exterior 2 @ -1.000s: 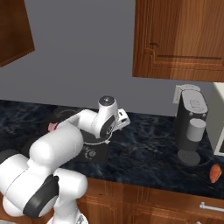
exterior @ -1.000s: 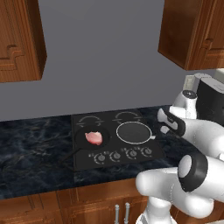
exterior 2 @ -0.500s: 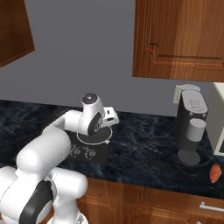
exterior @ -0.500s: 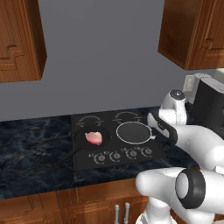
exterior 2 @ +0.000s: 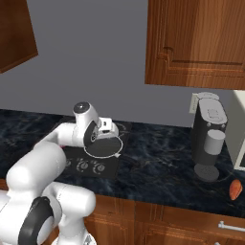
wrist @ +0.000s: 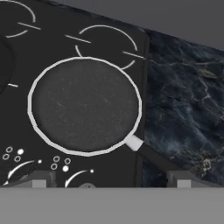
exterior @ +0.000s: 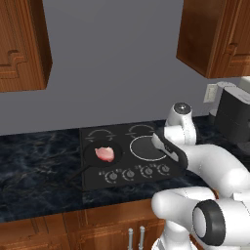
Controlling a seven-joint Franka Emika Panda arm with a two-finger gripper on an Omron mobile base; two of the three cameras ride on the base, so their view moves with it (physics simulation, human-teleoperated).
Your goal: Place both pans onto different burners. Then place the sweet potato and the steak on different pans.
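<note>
Tool (wrist: 111, 181) spread wide, empty, just above silver-rimmed pan (wrist: 85, 105) on front burner.

Rimmed pan (wrist: 85, 105) lies on the cooktop (wrist: 48, 39) just ahead of the gripper (wrist: 110, 178); steak (exterior: 104, 154) sits in the other pan (exterior: 93, 157) to its left; sweet potato (exterior 2: 234, 189) far right, beyond the coffee machine (exterior 2: 209, 136).

Cooktop (exterior: 124, 171) glossy black, pale-grey ring outlines. Right pan (wrist: 85, 105) dark charcoal, speckled, pale silvery rim. Left pan (exterior: 93, 157) matte black all over. Steak (exterior: 104, 154) pink, whitish edge. Sweet potato (exterior 2: 234, 189) reddish-orange. Counter (exterior 2: 158, 170) dark navy-black marble, pale veining. Cabinets (exterior 2: 196, 43) reddish-brown wood. Wall (exterior: 112, 63) flat grey. Coffee machine (exterior 2: 208, 136) dark grey, lighter grey top.
</note>
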